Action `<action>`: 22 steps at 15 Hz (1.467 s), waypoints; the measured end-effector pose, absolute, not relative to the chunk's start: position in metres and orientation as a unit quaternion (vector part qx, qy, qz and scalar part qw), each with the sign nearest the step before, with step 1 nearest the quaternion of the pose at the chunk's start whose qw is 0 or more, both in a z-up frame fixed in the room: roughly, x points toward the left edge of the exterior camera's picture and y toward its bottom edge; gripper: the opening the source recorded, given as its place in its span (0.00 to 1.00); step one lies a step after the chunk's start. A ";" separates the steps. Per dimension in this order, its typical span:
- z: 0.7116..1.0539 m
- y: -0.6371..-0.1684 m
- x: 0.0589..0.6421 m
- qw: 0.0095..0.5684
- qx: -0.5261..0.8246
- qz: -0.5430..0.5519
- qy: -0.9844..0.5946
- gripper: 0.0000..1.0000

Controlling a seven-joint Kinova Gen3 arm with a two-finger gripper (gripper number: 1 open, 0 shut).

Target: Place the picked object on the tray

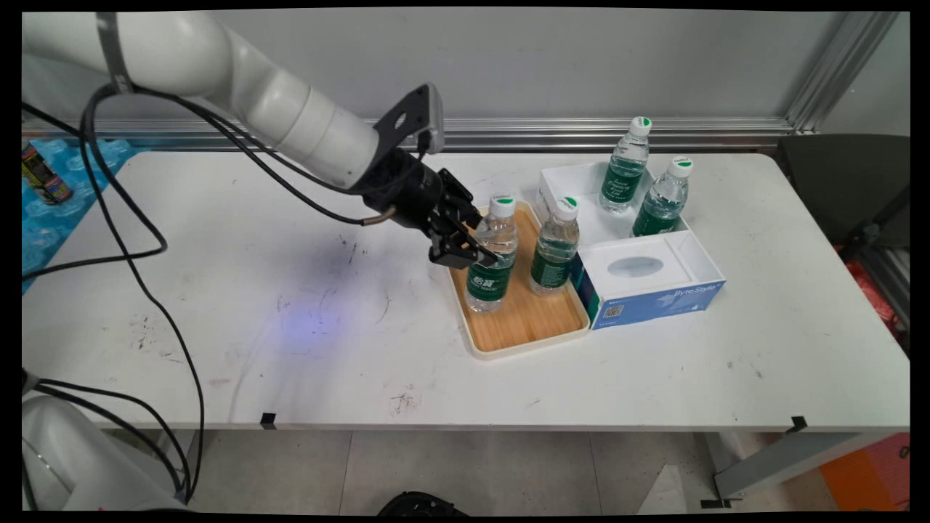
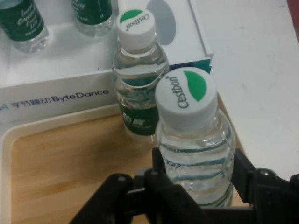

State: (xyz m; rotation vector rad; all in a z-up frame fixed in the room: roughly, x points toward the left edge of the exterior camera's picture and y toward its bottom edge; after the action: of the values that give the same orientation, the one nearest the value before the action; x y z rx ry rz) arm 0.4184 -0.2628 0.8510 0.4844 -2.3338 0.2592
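Your gripper (image 2: 196,175) is holding the near bottle (image 1: 491,254), which is upright just above the tray (image 1: 519,327), long axis vertical, beside a second bottle (image 1: 555,247).

We see the arm (image 1: 290,109) reaching in from the far left, angled down to the right; its pincer (image 1: 476,243) has both fingers (image 2: 161,163) clamped tight.

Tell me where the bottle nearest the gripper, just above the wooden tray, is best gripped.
Probably across its ribbed body below the cap, from the tray's open left side: the bottle is upright, a second bottle crowds its right, and the gripper fingers already hold the body there.
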 end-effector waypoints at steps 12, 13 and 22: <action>0.816 -0.273 0.404 0.380 0.167 0.120 -0.902 0.00; 0.814 -0.274 0.403 0.380 0.166 0.121 -0.902 0.00; 0.801 -0.275 0.402 0.377 0.157 0.125 -0.904 0.00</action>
State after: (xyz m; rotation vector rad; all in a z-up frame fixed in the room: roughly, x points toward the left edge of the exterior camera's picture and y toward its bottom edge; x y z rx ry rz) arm 0.4018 -0.2754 0.8006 0.4020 -2.3112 0.3186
